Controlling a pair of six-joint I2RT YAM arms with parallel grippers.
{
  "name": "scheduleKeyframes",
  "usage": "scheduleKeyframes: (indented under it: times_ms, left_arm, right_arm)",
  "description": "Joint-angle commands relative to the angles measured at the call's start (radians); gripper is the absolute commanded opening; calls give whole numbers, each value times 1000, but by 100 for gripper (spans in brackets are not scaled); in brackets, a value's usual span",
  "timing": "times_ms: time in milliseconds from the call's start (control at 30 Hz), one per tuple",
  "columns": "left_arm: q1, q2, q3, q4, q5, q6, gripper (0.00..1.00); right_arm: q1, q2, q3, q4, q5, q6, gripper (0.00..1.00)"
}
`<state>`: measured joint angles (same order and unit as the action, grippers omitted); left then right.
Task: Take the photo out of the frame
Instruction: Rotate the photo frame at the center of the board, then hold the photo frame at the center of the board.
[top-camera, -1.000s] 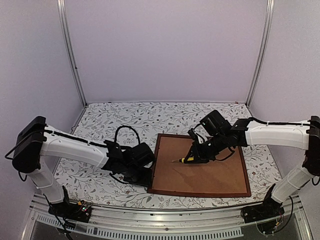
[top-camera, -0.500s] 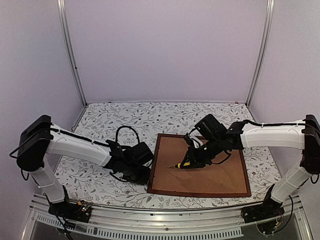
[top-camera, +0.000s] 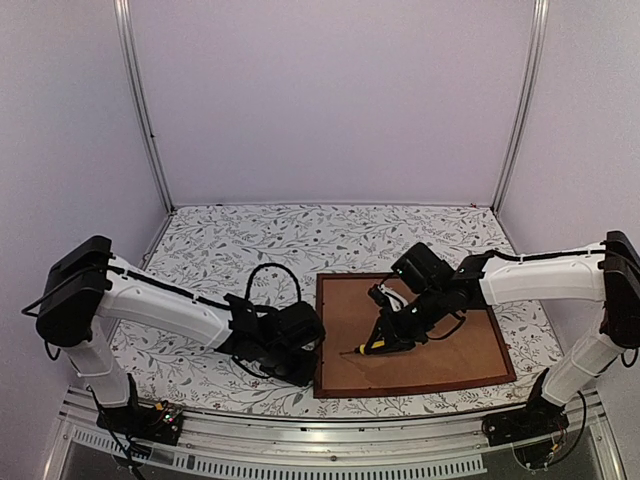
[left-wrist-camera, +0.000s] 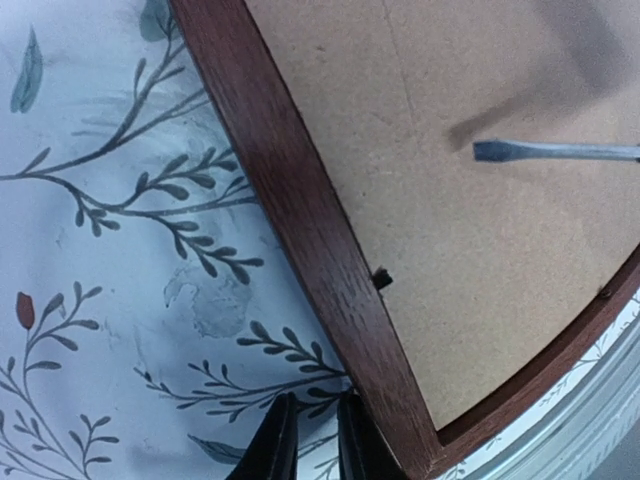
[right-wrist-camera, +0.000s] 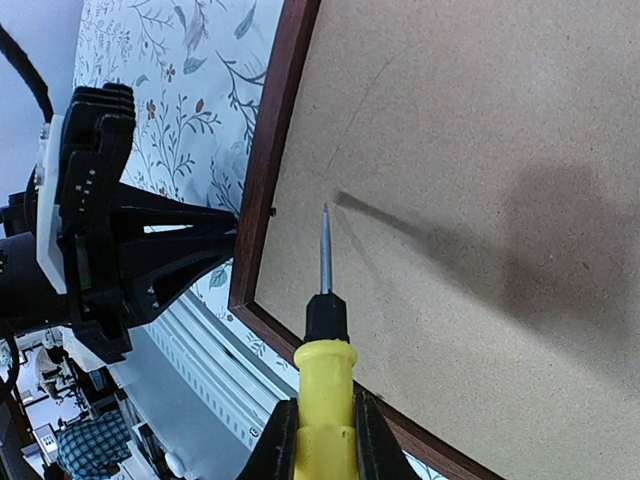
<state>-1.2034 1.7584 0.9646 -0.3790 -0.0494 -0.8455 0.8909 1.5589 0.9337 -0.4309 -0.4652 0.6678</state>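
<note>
The dark reddish-brown frame (top-camera: 318, 335) lies face down on the flowered cloth, with the plain brown backing board (top-camera: 440, 350) filling it. The photo is hidden under the board. My left gripper (top-camera: 303, 370) rests on the cloth against the frame's left edge near its near-left corner, fingers almost together and holding nothing (left-wrist-camera: 315, 445). My right gripper (top-camera: 388, 338) is shut on a yellow-handled screwdriver (right-wrist-camera: 324, 370). Its blade (left-wrist-camera: 550, 151) hovers over the board, pointing at a small black tab (right-wrist-camera: 273, 211) on the frame's left inner edge (left-wrist-camera: 381, 279).
The table's metal front rail (top-camera: 330, 450) runs just beyond the frame's near edge. Flowered cloth (top-camera: 250, 240) covers the table to the left and behind. Metal posts (top-camera: 140, 110) stand at the back corners.
My left gripper has moved right and nearer along the frame's left edge. The frame has shifted right and turned slightly. My right gripper has carried the screwdriver nearer and lower over the board.
</note>
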Motion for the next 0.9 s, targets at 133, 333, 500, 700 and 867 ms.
scheduleKeyframes:
  times_ms: [133, 333, 500, 700, 867]
  left_arm:
    - [73, -65, -49, -7, 41, 21, 18]
    - [111, -64, -59, 81, 152, 52, 19]
    - [137, -79, -85, 133, 205, 48, 22]
    - [176, -96, -138, 234, 292, 16, 23]
    - [190, -85, -151, 292, 336, 9, 23]
  right_arm:
    - [8, -22, -35, 55, -112, -15, 0]
    - [4, 15, -36, 79, -118, -3, 0]
    - [-23, 33, -55, 128, -165, 18, 0]
    - [-40, 63, -62, 161, -217, 14, 0]
    - [-48, 96, -59, 181, -241, 12, 0]
